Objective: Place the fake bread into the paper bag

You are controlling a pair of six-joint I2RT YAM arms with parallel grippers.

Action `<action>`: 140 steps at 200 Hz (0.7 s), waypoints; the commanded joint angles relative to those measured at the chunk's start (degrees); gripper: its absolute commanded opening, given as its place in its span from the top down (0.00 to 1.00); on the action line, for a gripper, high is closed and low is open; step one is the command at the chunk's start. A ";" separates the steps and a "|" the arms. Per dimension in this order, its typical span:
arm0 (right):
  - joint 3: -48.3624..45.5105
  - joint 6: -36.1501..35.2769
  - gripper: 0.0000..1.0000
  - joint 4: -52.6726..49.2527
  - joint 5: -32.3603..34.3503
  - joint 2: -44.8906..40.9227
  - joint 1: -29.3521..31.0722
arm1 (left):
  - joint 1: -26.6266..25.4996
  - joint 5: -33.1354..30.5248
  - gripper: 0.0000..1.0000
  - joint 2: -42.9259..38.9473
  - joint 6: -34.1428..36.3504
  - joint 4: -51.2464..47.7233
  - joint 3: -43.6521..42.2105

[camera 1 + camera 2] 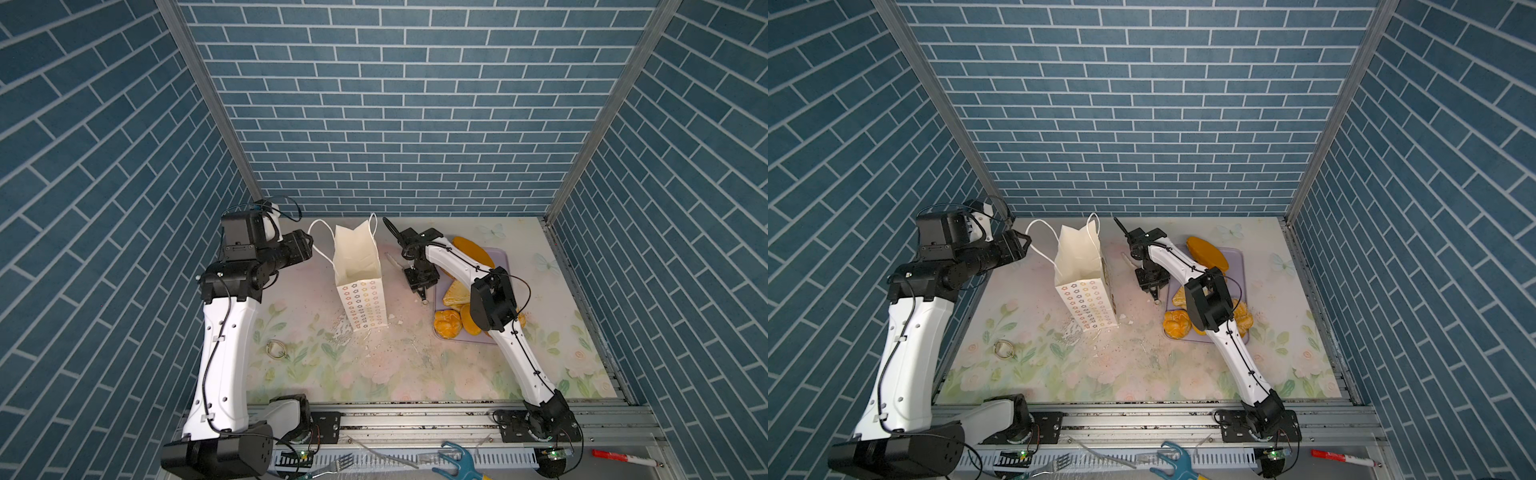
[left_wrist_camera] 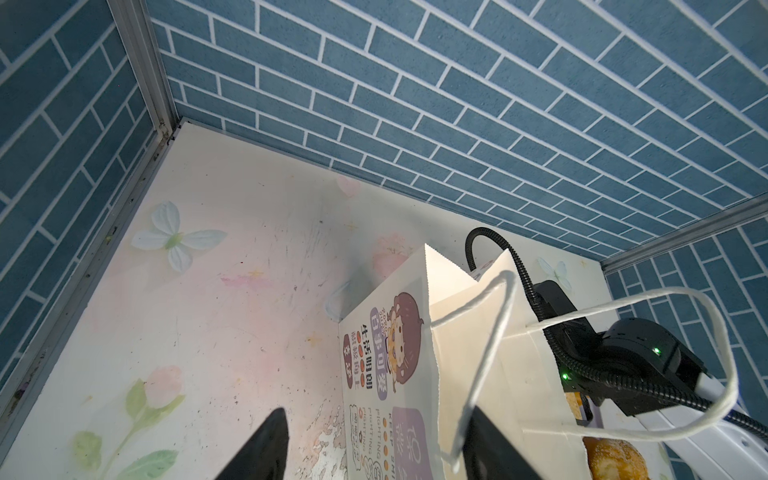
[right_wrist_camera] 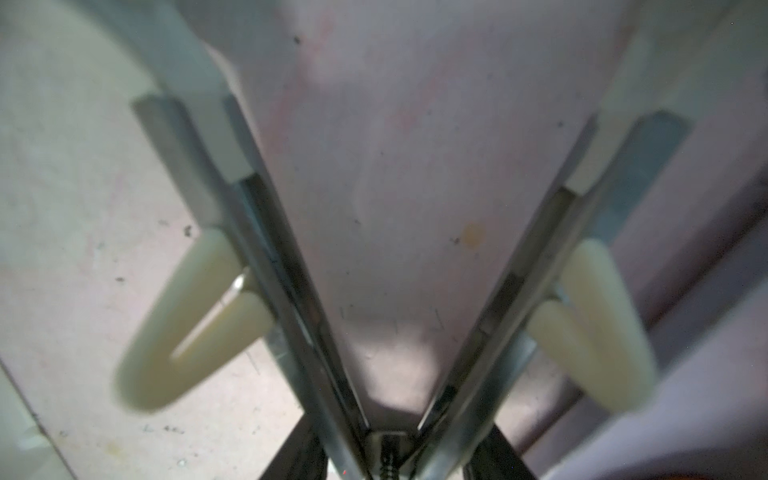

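The white paper bag stands open and upright at the middle of the table; its cartoon girl print faces the left wrist view. My left gripper is open beside the bag's cord handle, which runs along one finger. The fake bread lies on a lavender tray: an oval loaf, a triangle and round buns. My right gripper points down at the tray's left edge, closing on metal tongs. Their cream tips stand apart with nothing between them.
A small metal ring lies on the floral table left of the bag. Crumbs and flakes lie around the bag's foot. A fork, a blue tool and a red marker lie past the front rail. Blue brick walls close three sides.
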 commanded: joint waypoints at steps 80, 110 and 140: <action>-7.27 1.24 0.54 5.47 5.38 -16.84 0.42 | 0.25 -0.21 0.33 -2.41 -0.19 -0.46 -0.71; -6.09 0.89 0.54 4.68 5.27 -16.05 0.41 | 0.26 -0.22 0.33 -2.63 -0.19 -0.43 -0.63; -5.95 0.80 0.54 4.50 5.76 -16.11 0.38 | 0.26 -0.33 0.33 -2.66 -0.10 -0.54 -0.31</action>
